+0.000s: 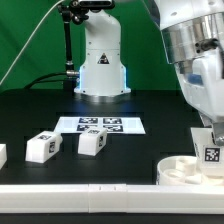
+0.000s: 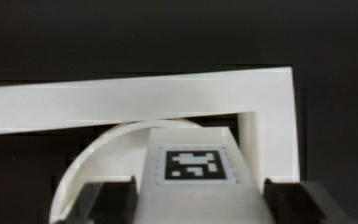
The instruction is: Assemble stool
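Nearest, across the bottom edge of the exterior view: long white rail point(image 1: 80, 188), lying flat on the black table point(image 1: 40, 115). Just behind it, lower right of the frame: round white seat point(image 1: 178, 172), one only, flat on the table, a shallow dish with raised rim. Over the seat's right part, at the right edge of the frame: held leg point(image 1: 210, 150), upright, tag facing the camera, lower end at or inside the rim; contact not clear. Gripper point(image 1: 207, 132) closed from above on that leg, fingers point(image 2: 101, 205) pressed to both its sides in the wrist view, tag between them, curved seat rim and rail corner behind. Loose legs point(image 1: 42, 147): two, lower left of the frame, side by side but apart, each with a tag showing. Legs counted in all: three. White piece point(image 1: 2, 154) cut by the left edge, too little showing to name. Marker board point(image 1: 100, 125): one, centre of the frame, four tags.
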Robot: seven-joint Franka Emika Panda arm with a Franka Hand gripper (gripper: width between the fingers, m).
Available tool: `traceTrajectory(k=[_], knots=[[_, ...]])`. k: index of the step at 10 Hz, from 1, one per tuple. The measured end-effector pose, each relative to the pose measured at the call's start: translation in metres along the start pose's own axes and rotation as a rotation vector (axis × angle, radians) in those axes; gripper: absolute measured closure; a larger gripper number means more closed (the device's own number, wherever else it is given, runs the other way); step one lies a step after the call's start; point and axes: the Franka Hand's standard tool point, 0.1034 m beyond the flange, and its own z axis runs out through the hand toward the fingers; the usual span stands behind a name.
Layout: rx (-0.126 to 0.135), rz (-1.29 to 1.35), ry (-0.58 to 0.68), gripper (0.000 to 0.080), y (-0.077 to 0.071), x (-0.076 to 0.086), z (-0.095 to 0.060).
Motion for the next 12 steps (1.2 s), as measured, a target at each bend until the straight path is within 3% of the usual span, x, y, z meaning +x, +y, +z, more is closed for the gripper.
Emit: traceTrajectory(k=[5, 6, 7, 8, 10, 12], knots=[[0.0, 0.192, -0.02, 0.0459, 0.001, -0.001, 0.001], [0.0, 0.182, -0.02, 0.0349, 0.001, -0.001, 0.001], [0.0, 0.163, -0.02, 0.0349, 0.0, -0.001, 0.0], [-0.005, 0.111, -0.025, 0.0185, -0.002, -0.001, -0.004], [0.012, 0.058, -0.037, 0.0157, -0.009, -0.007, -0.019], [0.015, 0.018, -0.038, 0.015, -0.009, -0.008, -0.019]])
